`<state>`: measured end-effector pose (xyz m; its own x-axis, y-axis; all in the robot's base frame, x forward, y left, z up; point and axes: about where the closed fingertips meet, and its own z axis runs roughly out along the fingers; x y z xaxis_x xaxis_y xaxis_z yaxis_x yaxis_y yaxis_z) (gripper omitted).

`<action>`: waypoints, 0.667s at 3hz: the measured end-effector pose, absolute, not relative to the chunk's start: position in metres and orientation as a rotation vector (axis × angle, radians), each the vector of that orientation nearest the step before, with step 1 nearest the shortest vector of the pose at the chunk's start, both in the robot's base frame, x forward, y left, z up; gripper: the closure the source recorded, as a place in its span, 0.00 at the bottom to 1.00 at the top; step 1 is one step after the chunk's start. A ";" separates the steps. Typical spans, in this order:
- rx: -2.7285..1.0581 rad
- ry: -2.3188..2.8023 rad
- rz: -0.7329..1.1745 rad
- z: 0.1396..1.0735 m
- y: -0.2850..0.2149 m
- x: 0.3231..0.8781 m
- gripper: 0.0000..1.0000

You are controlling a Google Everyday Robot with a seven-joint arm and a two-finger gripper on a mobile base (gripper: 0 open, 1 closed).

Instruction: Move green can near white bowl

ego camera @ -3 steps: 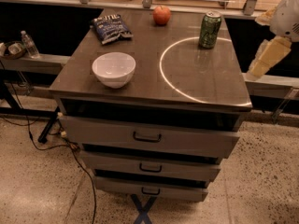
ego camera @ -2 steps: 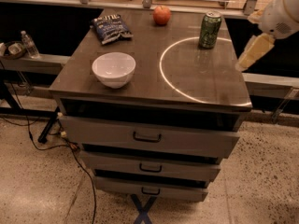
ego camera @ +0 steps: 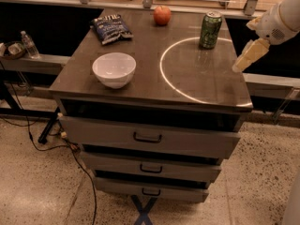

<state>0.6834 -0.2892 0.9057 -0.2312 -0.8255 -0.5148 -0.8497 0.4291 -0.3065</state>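
Observation:
The green can (ego camera: 210,30) stands upright at the back right of the dark cabinet top (ego camera: 154,81), on the edge of a bright white ring of light. The white bowl (ego camera: 114,70) sits at the front left of the top, well apart from the can. My gripper (ego camera: 245,58) comes in from the upper right on a white arm. Its pale fingers point down and left, hovering over the right edge of the top, to the right of the can and a little nearer the front. It holds nothing that I can see.
A red apple (ego camera: 162,15) lies at the back centre, left of the can. A dark blue chip bag (ego camera: 110,28) lies at the back left. The cabinet has three drawers (ego camera: 147,137) below. A water bottle (ego camera: 29,44) stands on a ledge at the left.
My gripper has moved left and down, from beyond the cabinet's right side to over its right edge, closer to the can. The can, bowl, apple and bag have not moved.

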 end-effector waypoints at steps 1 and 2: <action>-1.225 2.032 0.124 0.910 -0.281 0.709 0.00; -1.104 1.960 0.129 0.925 -0.273 0.742 0.00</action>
